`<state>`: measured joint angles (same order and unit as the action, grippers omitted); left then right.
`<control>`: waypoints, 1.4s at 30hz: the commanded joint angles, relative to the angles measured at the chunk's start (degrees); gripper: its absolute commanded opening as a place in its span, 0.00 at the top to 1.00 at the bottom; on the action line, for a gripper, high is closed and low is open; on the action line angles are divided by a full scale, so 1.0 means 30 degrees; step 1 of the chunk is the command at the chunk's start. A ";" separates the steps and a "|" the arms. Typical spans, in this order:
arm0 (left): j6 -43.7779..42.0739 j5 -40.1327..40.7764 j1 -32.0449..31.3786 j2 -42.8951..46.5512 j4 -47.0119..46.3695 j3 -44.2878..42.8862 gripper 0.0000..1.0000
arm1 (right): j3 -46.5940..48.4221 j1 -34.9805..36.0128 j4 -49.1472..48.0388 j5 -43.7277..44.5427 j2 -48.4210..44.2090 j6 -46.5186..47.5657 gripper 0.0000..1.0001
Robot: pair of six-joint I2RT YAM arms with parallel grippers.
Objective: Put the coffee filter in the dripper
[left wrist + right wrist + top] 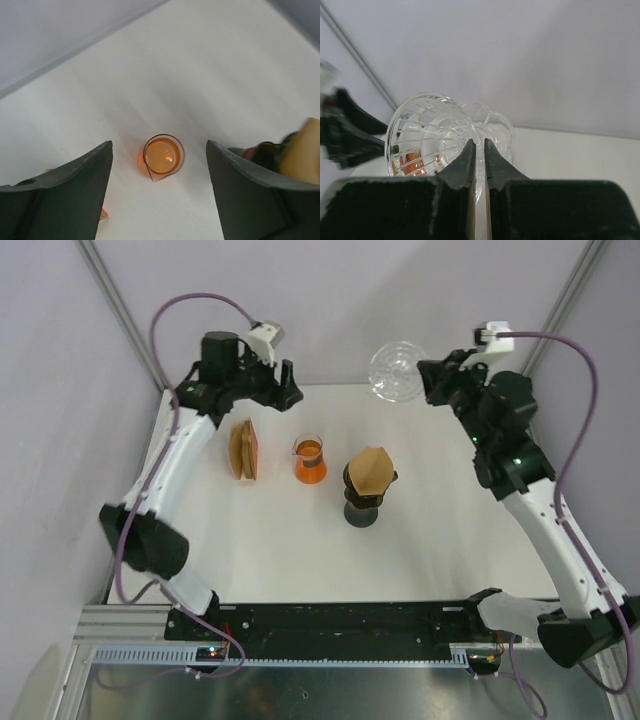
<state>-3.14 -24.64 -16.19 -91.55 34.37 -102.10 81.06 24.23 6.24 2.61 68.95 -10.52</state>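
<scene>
Filter stack (244, 449) set at table (300, 550) left, beaker (310, 460) just right of it, dripper (362, 508) placed right of beaker, filter (372, 470) seated in it, glass dripper (395, 370) held behind them at far edge, clamped in right gripper (479, 150).

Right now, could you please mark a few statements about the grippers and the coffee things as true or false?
1. The right gripper is shut on the glass dripper. True.
2. The left gripper holds the orange beaker. False: it is open, and the beaker stands free on the table.
3. A brown filter sits in the dark dripper. True.
4. The beaker stands right of the dark dripper. False: in the top view it stands left of it.
</scene>
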 commanded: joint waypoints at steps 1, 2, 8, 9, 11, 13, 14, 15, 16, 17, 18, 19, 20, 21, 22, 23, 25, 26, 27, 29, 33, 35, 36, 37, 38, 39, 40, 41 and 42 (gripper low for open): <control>-0.0849 0.0933 0.0077 -0.3289 -0.0095 -0.0013 0.24 | -0.0351 -0.0780 -0.0457 0.0296 -0.1638 0.0024 1.00; -0.0912 0.0897 0.0055 -0.3804 -0.0092 -0.0172 0.26 | -0.0472 -0.0898 -0.0199 0.0298 -0.1866 0.0081 1.00; -0.1422 0.1077 -0.0415 -0.6347 -0.0094 -0.0781 0.29 | -0.1398 -0.1680 0.0565 0.0195 -0.2771 0.0069 1.00; -0.1595 0.1130 -0.0513 -0.6636 -0.0092 -0.0761 0.30 | -0.1523 -0.1773 0.0590 0.0101 -0.2872 0.0045 1.00; -0.1790 0.1155 -0.0645 -0.7051 -0.0083 -0.0628 0.33 | -0.1719 -0.1989 0.0660 -0.0049 -0.2984 -0.0024 1.00; -0.1861 0.1074 -0.0707 -0.7374 -0.0073 -0.0441 0.38 | -0.1834 -0.2145 0.0729 -0.0226 -0.3042 -0.0070 1.00; -0.1902 0.0953 -0.0718 -0.7472 -0.0067 -0.0283 0.41 | -0.1873 -0.2225 0.0745 -0.0299 -0.3036 -0.0097 1.00; -0.1952 0.0848 -0.0723 -0.7536 -0.0078 -0.0175 0.43 | -0.1907 -0.2294 0.0768 -0.0336 -0.3034 -0.0111 1.00; -0.1991 0.0694 -0.0725 -0.7538 -0.0069 0.0011 0.45 | -0.1938 -0.2358 0.0780 -0.0398 -0.3047 -0.0118 1.00; -0.2069 0.0558 -0.0727 -0.7525 -0.0079 0.0163 0.47 | -0.1969 -0.2405 0.0815 -0.0444 -0.3039 -0.0121 1.00; -0.2123 0.0416 -0.0727 -0.7460 -0.0070 0.0341 0.47 | -0.1984 -0.2472 0.0847 -0.0511 -0.3035 -0.0123 1.00; -0.2194 0.0316 -0.0713 -0.7383 -0.0065 0.0503 0.48 | -0.2006 -0.2520 0.0878 -0.0544 -0.3033 -0.0124 1.00; -0.2274 0.0164 -0.0735 -0.7271 -0.0063 0.0687 0.48 | -0.2032 -0.2573 0.0893 -0.0590 -0.3032 -0.0139 1.00; -0.2372 0.0044 -0.0732 -0.7172 -0.0076 0.0808 0.48 | -0.2060 -0.2615 0.0901 -0.0599 -0.3017 -0.0132 1.00; -0.2436 -0.0090 -0.0730 -0.7034 -0.0068 0.0942 0.48 | -0.2073 -0.2650 0.0904 -0.0617 -0.2995 -0.0143 1.00; -0.2585 -0.0200 -0.0714 -0.6950 -0.0079 0.1024 0.48 | -0.2110 -0.2682 0.0921 -0.0641 -0.2984 -0.0149 1.00; -0.2894 -0.0312 -0.0717 -0.6815 -0.0079 0.1268 0.48 | -0.2151 -0.2751 0.0919 -0.0638 -0.2939 -0.0167 1.00; -0.3034 -0.0136 -0.0708 -0.6811 -0.0084 0.1362 0.48 | -0.2178 -0.2791 0.0928 -0.0652 -0.2927 -0.0175 1.00; -0.3162 0.0011 -0.0703 -0.6839 -0.0072 0.1454 0.49 | -0.2206 -0.2812 0.0933 -0.0644 -0.2920 -0.0179 1.00; -0.3383 0.0202 -0.0722 -0.6919 -0.0071 0.1632 0.52 | -0.2249 -0.2856 0.0922 -0.0638 -0.2938 -0.0204 1.00; -0.3690 -0.0319 -0.0728 -0.7031 -0.0085 0.1702 0.65 | -0.2330 -0.2901 0.0902 -0.1069 -0.2985 -0.0218 1.00; -0.4057 -0.0884 -0.0728 -0.6974 -0.0081 0.1767 0.75 | -0.2346 -0.2923 0.0892 -0.1257 -0.3042 -0.0236 1.00; -0.4333 -0.1110 -0.0728 -0.6906 -0.0085 0.1832 0.79 | -0.2348 -0.2921 0.0900 -0.1313 -0.3081 -0.0210 1.00; -0.4544 -0.1253 -0.0743 -0.6769 -0.0073 0.1996 0.83 | -0.2350 -0.2935 0.0933 -0.1341 -0.3129 -0.0196 1.00; -0.4825 -0.1294 -0.0735 -0.6628 -0.0052 0.2136 0.87 | -0.2365 -0.2928 0.0965 -0.1340 -0.3168 -0.0175 1.00; -0.5054 -0.1271 -0.0732 -0.6410 -0.0056 0.2383 0.93 | -0.2358 -0.2924 0.0995 -0.1354 -0.3217 -0.0150 1.00; -0.5359 -0.1231 -0.0715 -0.6243 -0.0058 0.2593 0.96 | -0.2369 -0.2936 0.1025 -0.1362 -0.3241 -0.0137 1.00; -0.5584 -0.1225 -0.0678 -0.5984 -0.0044 0.2875 0.98 | -0.2375 -0.2943 0.1025 -0.1409 -0.3268 -0.0131 1.00; -0.5858 -0.1310 -0.0659 -0.5781 -0.0008 0.3118 0.99 | -0.2377 -0.2931 0.1025 -0.1462 -0.3282 -0.0143 1.00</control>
<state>-16.16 -26.17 -18.24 -113.10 34.06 -95.42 73.49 15.73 12.19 -0.71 61.12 -10.52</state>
